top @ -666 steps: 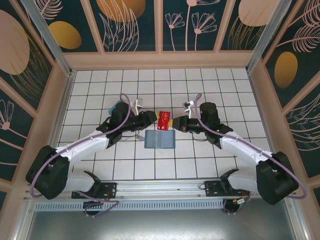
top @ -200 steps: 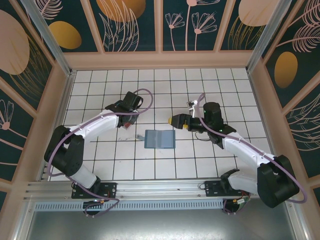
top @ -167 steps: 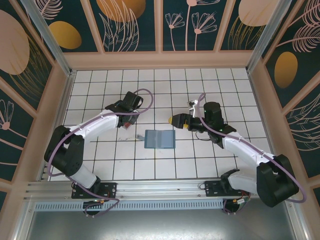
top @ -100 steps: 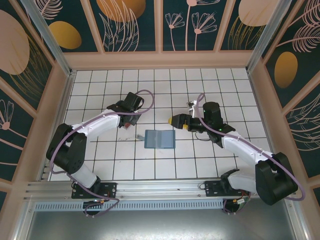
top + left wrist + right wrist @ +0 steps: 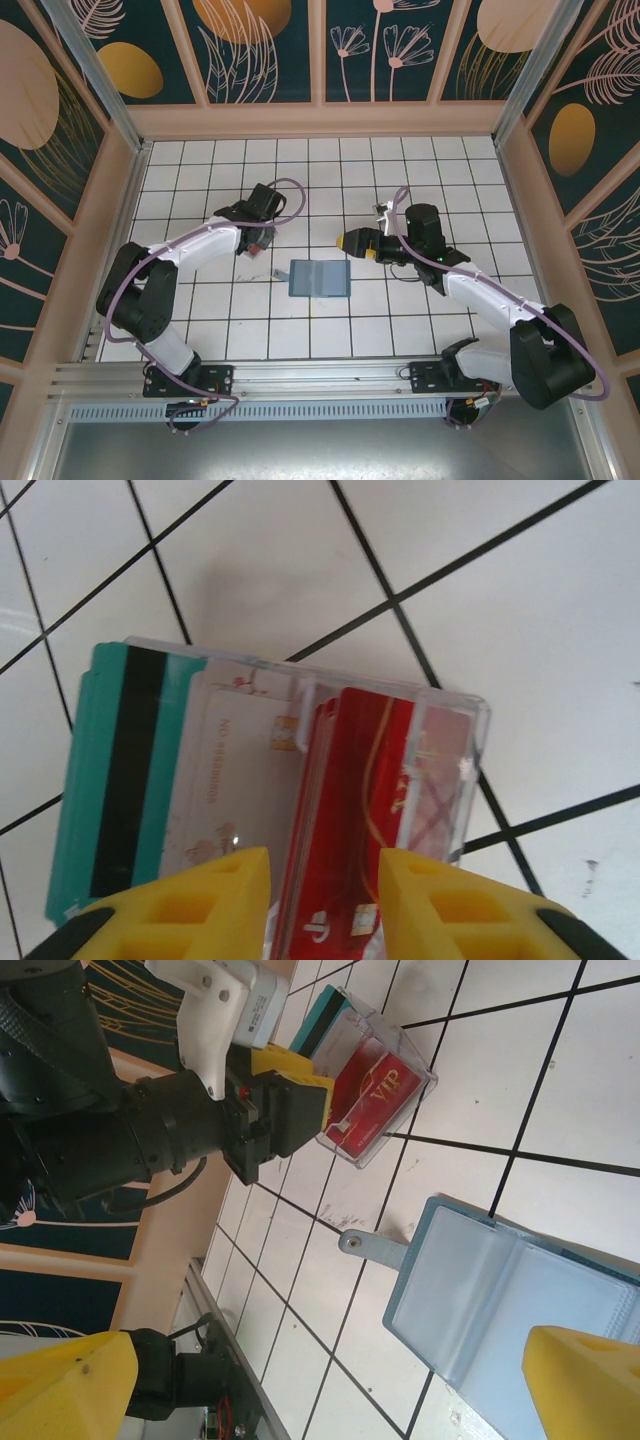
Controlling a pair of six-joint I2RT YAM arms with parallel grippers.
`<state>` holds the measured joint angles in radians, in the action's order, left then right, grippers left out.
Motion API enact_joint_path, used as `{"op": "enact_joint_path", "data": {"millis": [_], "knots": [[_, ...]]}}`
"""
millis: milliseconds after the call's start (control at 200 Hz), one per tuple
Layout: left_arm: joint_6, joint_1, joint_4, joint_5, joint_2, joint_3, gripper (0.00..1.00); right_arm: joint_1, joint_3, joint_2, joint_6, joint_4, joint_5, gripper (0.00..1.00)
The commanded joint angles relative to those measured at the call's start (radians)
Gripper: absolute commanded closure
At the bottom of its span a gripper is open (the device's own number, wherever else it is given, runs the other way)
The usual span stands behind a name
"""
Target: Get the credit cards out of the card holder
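Entry one, the credit cards (image 5: pixel 270 790): a stack of teal, pale and red, lying in a clear plastic case (image 5: pixel 478 718) on the white tiled table (image 5: pixel 470 170), left of centre and well apart from the card holder (image 5: pixel 320 278). Teal card with a black stripe at one end, red cards at the other, with a red edge reaching in between the yellow fingers (image 5: pixel 220 900). Entry two, the left gripper (image 5: pixel 322 905): jaws apart, poised over the near edge of the stack, clamped on nothing; contact with the red card impossible to tell. Entry three, the card holder: opened flat, lighter blue-grey inside facing up, two pocket panels showing, snap tab (image 5: pixel 365 1247) sticking out toward the card stack. Entry four, the right gripper (image 5: pixel 350 242): jaws spread wide, holding nothing, hovering just beyond the holder's far right corner. Changes against 3.3 s ago: a red card no longer held up between the two grippers beyond the holder, red cards now lying in the case; left arm swung off from the centre to the left rear, elbow folded back. Changes against 0.5 s ago: slight only, left elbow shifted a little. Holder in the same tiles throughout; right gripper much where it was.
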<state>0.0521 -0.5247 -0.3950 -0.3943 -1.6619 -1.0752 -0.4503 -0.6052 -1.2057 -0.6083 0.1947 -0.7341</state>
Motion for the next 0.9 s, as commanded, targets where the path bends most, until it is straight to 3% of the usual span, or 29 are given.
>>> {"op": "enact_joint_path", "data": {"millis": [0,160,285,415,611,766,891], "knots": [[-0.023,0.010,-0.021,-0.012,0.019,-0.042,0.58,0.010,-0.019,0.004,0.003,0.019,-0.009,0.01],[-0.066,0.012,-0.015,-0.013,0.093,-0.054,0.40,0.014,-0.024,0.011,0.008,-0.006,0.044,0.01],[-0.148,0.014,0.013,-0.030,0.190,-0.034,0.02,0.032,-0.041,0.031,0.030,-0.066,0.126,0.01],[-0.258,0.017,0.047,-0.091,0.300,0.012,0.01,0.064,-0.054,0.062,0.055,-0.124,0.204,0.01],[-0.486,0.037,0.058,-0.156,0.429,0.086,0.02,0.111,-0.083,0.097,0.113,-0.235,0.442,0.01],[-0.654,0.037,0.104,-0.287,0.541,0.228,0.01,0.163,-0.090,0.094,0.149,-0.291,0.619,0.01],[-0.809,0.037,0.156,-0.479,0.622,0.400,0.02,0.208,-0.057,0.100,0.189,-0.254,0.760,0.01]]}}
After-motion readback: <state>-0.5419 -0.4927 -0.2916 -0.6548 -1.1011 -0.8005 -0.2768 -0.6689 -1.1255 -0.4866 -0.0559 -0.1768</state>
